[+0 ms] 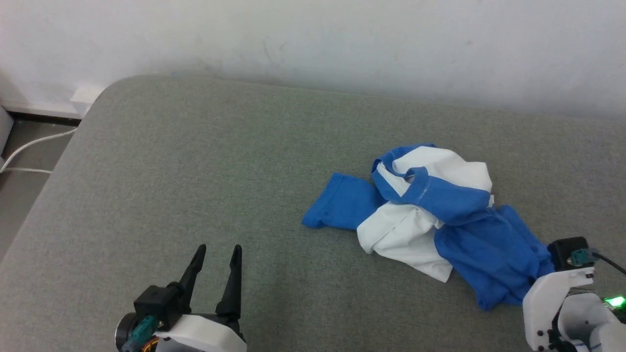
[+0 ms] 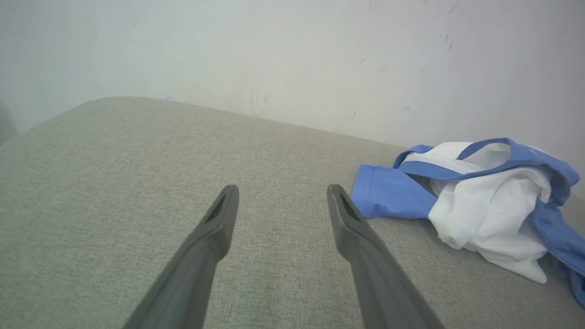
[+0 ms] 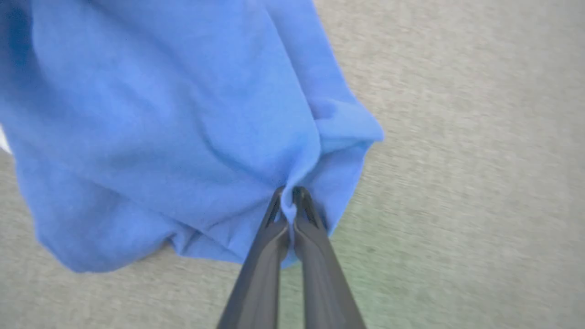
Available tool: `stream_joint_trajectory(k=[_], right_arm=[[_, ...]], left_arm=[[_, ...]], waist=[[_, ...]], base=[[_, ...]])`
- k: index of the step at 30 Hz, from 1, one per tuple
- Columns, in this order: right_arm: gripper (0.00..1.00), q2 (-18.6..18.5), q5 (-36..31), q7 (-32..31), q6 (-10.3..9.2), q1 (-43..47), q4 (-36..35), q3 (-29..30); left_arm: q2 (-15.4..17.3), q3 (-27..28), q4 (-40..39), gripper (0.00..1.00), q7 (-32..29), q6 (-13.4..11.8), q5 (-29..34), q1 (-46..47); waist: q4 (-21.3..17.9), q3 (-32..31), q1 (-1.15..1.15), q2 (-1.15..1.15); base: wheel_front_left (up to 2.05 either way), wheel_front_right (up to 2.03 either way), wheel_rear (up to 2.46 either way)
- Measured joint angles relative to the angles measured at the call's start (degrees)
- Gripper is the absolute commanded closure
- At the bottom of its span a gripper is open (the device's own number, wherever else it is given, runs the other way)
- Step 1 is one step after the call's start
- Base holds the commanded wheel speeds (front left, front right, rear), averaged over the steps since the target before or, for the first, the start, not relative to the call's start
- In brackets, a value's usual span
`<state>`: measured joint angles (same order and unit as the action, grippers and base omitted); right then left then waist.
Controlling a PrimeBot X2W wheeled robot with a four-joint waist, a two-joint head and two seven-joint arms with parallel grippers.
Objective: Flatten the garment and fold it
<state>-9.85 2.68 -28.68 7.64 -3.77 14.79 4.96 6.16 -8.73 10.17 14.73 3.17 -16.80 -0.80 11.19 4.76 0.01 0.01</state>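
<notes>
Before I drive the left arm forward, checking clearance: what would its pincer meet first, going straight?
Likely the bare grey woven cushion, though depth is unclear; the crumpled blue-and-white shirt sits further right.

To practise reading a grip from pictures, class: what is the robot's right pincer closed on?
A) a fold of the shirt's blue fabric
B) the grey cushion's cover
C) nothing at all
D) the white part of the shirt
A: in the right wrist view the right pincer has its two fingers pressed together on a pinched fold of blue cloth of the shirt.
</notes>
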Motion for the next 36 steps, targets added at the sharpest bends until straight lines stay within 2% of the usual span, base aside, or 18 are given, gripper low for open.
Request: stream_joint_trajectory(k=[8,13,16,17,18,24,29,32,36], right_arm=[[1.0,-6.45,-2.18,-1.15,-0.02,3.46,-9.57,6.77],[1.0,-7.27,-2.2,-3.83,-0.02,8.32,-11.89,13.88],[1.0,-5.16,-2.13,-5.08,-0.03,10.07,-10.07,17.16],[0.8,-4.39,-2.44,-5.05,-0.02,10.61,-9.2,17.23],[0.0,-3.57,-2.79,-4.6,-0.02,11.13,-8.34,17.15],[0.0,2.11,-4.26,4.81,-0.03,8.68,-7.09,15.88],[0.0,4.13,-2.77,12.72,-0.02,5.0,-12.01,10.1],[0.0,5.38,-0.32,16.35,-0.02,3.63,-16.28,6.44],[0.0,6.02,0.32,20.28,-0.03,3.41,-20.43,3.56]], left_arm=[[-0.82,1.77,0.03,0.0,0.0,0.82,0.79,-0.05],[-1.41,1.8,0.03,0.0,0.0,1.33,1.31,-0.04],[-1.63,1.91,0.09,0.0,0.0,1.42,1.82,-0.04],[-1.71,1.93,0.15,0.0,0.0,1.63,1.9,-0.03],[-1.77,1.89,0.24,0.0,0.0,1.83,2.01,-0.01],[-1.9,1.78,1.04,0.0,0.0,2.41,2.75,0.16],[-1.49,1.23,2.13,0.0,-0.16,2.92,2.2,1.6],[-1.02,-0.03,3.52,0.0,-3.46,3.35,1.52,3.67],[0.01,-2.01,5.94,0.0,-11.8,3.43,1.23,8.53]], waist=[[-4.21,-2.0,0.0,-0.01],[-6.34,-3.36,-0.01,-0.01],[-6.94,-4.13,-0.01,-0.01],[-7.05,-4.3,-0.01,-0.01],[-7.09,-4.38,-0.01,-0.01],[-6.98,-3.87,-0.01,-0.01],[-7.62,-3.3,-0.01,-0.01],[-8.39,-2.62,-0.01,-0.01],[-9.42,-1.05,-0.01,-0.01]], base=[[0.0,0.0,0.0],[0.0,0.0,0.0],[0.0,0.0,0.0],[0.0,0.0,0.0],[0.0,0.0,0.0],[0.0,0.0,0.0],[0.0,0.0,0.0],[0.0,0.0,0.0],[0.0,0.0,0.0]])
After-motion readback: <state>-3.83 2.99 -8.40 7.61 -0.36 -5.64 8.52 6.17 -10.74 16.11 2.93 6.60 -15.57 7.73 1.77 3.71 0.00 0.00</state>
